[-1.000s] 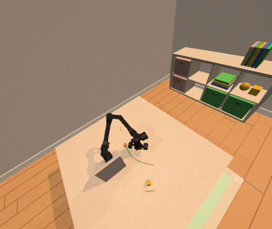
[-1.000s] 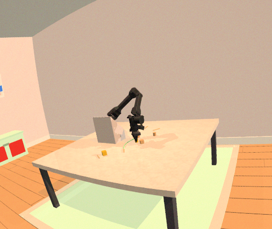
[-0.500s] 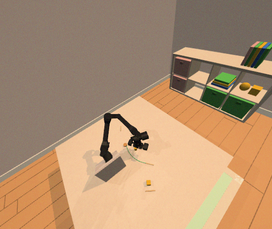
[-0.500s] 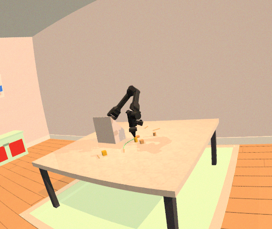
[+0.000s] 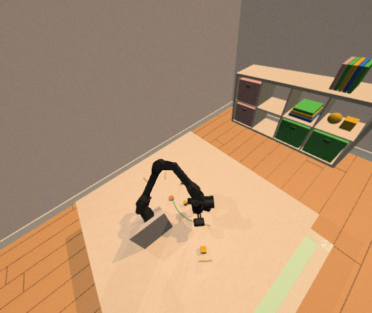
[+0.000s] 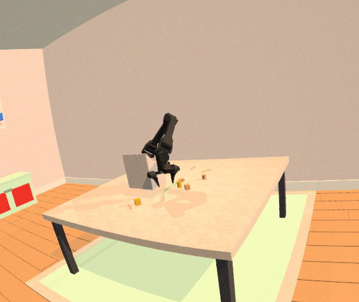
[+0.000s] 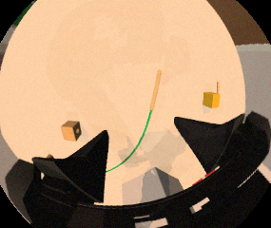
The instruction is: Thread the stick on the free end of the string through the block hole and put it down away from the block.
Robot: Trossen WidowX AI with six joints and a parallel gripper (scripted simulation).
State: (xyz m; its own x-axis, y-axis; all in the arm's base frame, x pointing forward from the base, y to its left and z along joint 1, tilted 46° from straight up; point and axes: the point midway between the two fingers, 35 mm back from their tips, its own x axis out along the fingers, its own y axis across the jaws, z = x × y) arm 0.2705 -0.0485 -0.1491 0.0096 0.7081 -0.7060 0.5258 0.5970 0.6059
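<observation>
My gripper (image 6: 166, 184) (image 7: 142, 127) is open and empty, above the table. The stick (image 5: 207, 224) (image 6: 163, 198) (image 7: 156, 90) lies on the table, ahead of the fingertips and between their lines in the wrist view. The green string (image 5: 180, 213) (image 7: 142, 138) curves from it to the round button (image 5: 171, 197) (image 6: 181, 179), which a finger hides in the wrist view. The small wooden block (image 6: 187, 186) (image 7: 69, 131) stands left of the left finger in the wrist view, a small hole mark on its side face; the arm hides it in the top view. The string runs outside it.
A yellow cube (image 5: 202, 249) (image 6: 137, 201) (image 7: 211, 100) has a loose stick (image 5: 205, 260) (image 6: 129, 206) beside it. A yellow cylinder (image 5: 185, 203) (image 6: 179, 184) stands near the button. A brown cylinder (image 6: 204, 177) and two loose sticks lie farther back. A large grey box (image 5: 152, 232) (image 6: 137, 172) stands by the arm's base.
</observation>
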